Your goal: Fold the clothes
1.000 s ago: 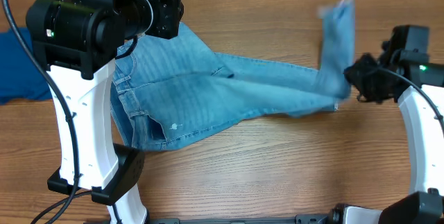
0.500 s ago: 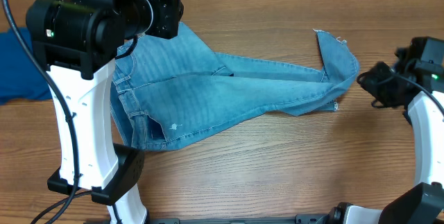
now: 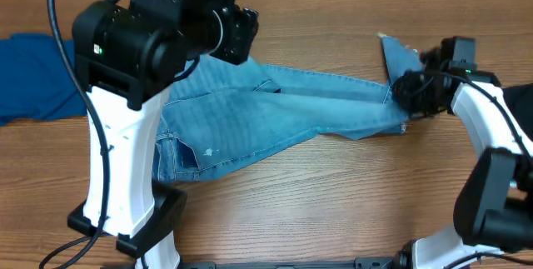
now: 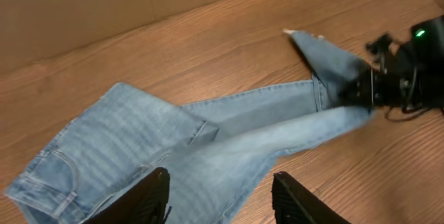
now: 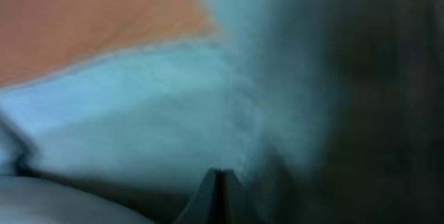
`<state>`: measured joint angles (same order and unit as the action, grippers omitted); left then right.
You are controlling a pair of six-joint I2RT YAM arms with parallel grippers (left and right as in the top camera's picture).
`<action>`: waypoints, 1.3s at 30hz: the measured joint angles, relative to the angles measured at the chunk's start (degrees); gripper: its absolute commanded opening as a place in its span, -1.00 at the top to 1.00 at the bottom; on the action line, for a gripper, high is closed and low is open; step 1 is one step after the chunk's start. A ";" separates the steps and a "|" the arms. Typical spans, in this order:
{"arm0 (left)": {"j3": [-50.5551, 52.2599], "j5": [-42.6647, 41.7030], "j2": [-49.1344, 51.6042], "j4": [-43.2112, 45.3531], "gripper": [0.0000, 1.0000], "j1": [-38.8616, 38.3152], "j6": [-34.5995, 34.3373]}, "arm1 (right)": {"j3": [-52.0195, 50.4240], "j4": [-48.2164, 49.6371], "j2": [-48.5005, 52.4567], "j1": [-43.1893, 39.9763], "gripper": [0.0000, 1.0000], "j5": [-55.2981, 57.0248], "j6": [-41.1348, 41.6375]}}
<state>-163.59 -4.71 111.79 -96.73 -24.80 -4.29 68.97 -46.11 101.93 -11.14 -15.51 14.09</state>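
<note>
**On the table (image 3: 333, 211), jeans (image 3: 250, 115) stretched between two arms**

Across the middle of the wood we see the jeans lying flat. The waistband is under the left arm, and one leg runs right with its frayed hem turned back. The right gripper (image 3: 405, 92) sits at that fold with its jaws fully closed; we cannot tell whether cloth is pinched. The left gripper (image 4: 219, 179) hovers above the denim, jaws partly open and empty. A royal-blue garment (image 3: 29, 77) lies at the left edge.

The right wrist view is all blur (pale denim, mostly). Overhead, the left arm (image 3: 121, 152) covers the waistband end of the jeans (image 3: 275, 115); the edge crops the royal-blue garment (image 3: 29, 77).
</note>
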 measured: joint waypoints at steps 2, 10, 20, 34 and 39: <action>0.00 1.01 -0.63 -0.02 -0.10 -0.13 0.00 | -0.15 -4.92 -0.55 -0.52 0.92 4.17 1.79; 0.02 2.89 -1.53 0.00 -0.09 -0.13 0.00 | -0.13 -21.22 -16.65 1.14 0.92 14.14 8.92; 0.02 3.02 -1.53 0.00 -0.11 -0.15 0.04 | -0.33 -24.06 -21.51 5.51 -0.60 9.29 6.88; 0.04 1.46 -1.53 -0.02 -0.08 -0.15 0.04 | -6.97 -7.45 -20.90 7.15 -0.72 -2.69 29.92; 0.04 1.03 -1.53 -0.02 -0.08 -0.15 0.26 | -11.96 -3.58 -20.65 7.15 -0.70 -3.19 33.81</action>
<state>-163.54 -3.68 110.26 -96.75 -24.95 -4.03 57.01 -49.69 81.28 -3.99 -18.70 47.90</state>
